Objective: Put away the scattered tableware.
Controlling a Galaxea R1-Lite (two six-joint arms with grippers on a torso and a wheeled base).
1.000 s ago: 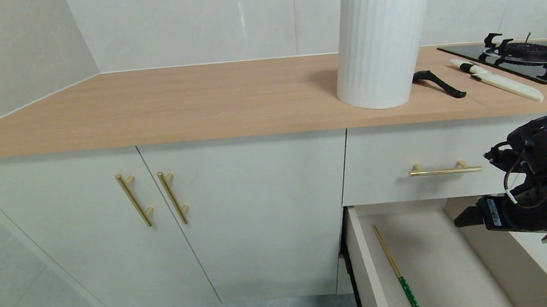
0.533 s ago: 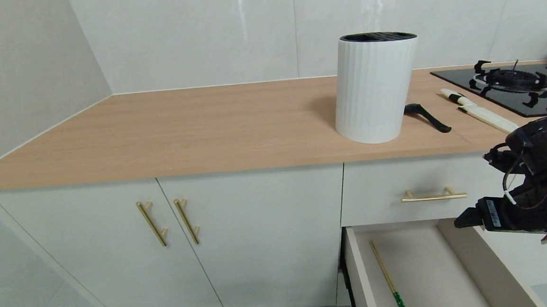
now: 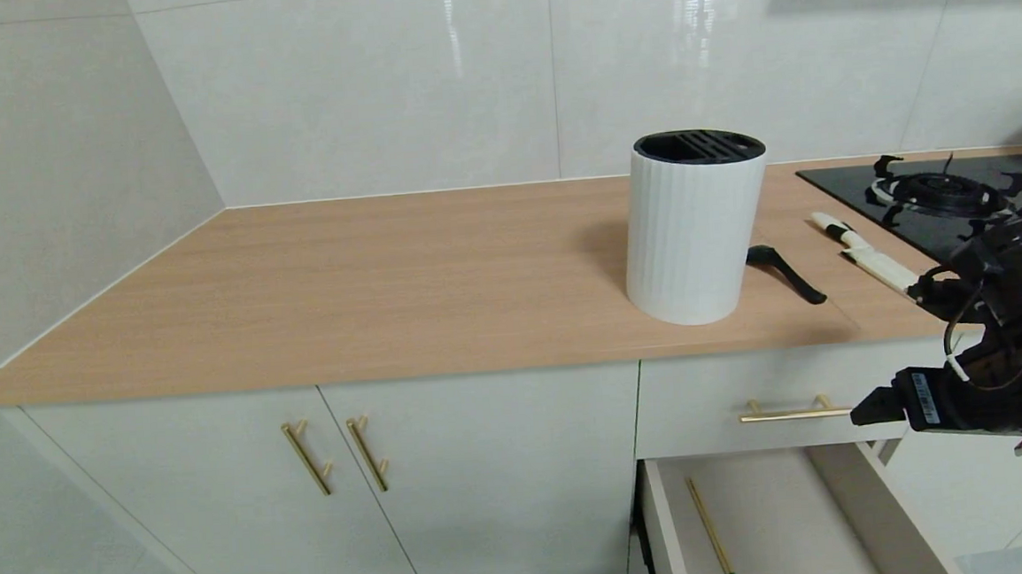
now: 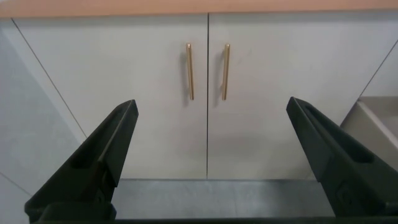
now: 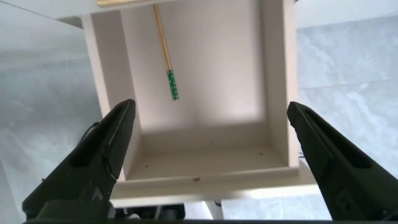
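The chopsticks (image 3: 711,536) lie in the open drawer (image 3: 661,526) at the lower right, probably left open for more items. Above, at mid-right, the knife (image 3: 864,252) and a black handle (image 3: 785,272) wait on the counter (image 3: 387,286) beside the white holder (image 3: 694,231). The right gripper (image 5: 209,106) hangs over the drawer, fingers spread and empty. The left gripper (image 4: 211,102), equally spread, faces the cabinet doors (image 4: 267,93).

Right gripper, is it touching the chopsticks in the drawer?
Apart. Right wrist view: chopsticks lie on the drawer floor, clear of the open right gripper.
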